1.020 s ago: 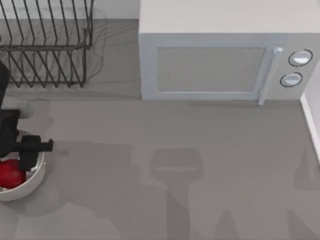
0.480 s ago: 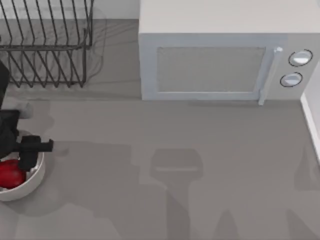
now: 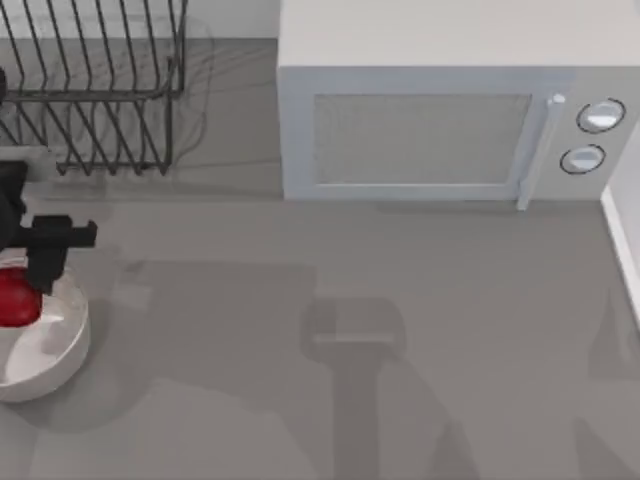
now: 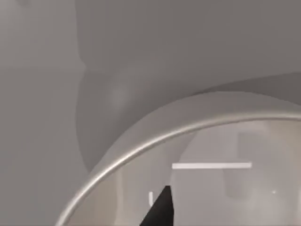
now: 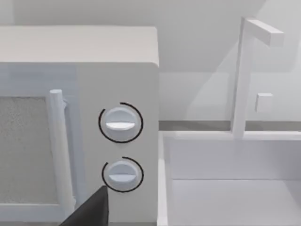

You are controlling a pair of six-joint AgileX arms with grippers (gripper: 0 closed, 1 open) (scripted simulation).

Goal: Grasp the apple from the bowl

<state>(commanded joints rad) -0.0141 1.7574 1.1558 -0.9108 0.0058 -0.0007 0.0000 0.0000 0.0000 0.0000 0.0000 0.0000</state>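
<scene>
The red apple [image 3: 14,300] hangs above the back part of the cream-white bowl [image 3: 70,360] at the table's left edge, clear of the bowl's plain inside. My left gripper [image 3: 30,282] is shut on the apple, its black body reaching in from the left. In the left wrist view the bowl's thick rim [image 4: 155,141] curves below the camera and one dark fingertip [image 4: 160,209] shows over the bowl's bare inside. My right arm is parked at the right; a dark part of its gripper [image 5: 88,212] shows in front of the microwave's knobs.
A black wire dish rack [image 3: 90,90] stands at the back left, just behind the left arm. The white microwave [image 3: 440,130] fills the back middle and right, door shut. A white sink [image 5: 225,188] with a faucet [image 5: 242,75] lies to its right.
The left gripper has risen and moved back toward the rack with the apple in it. The apple has left the bowl's inside; the bowl has stayed put.
</scene>
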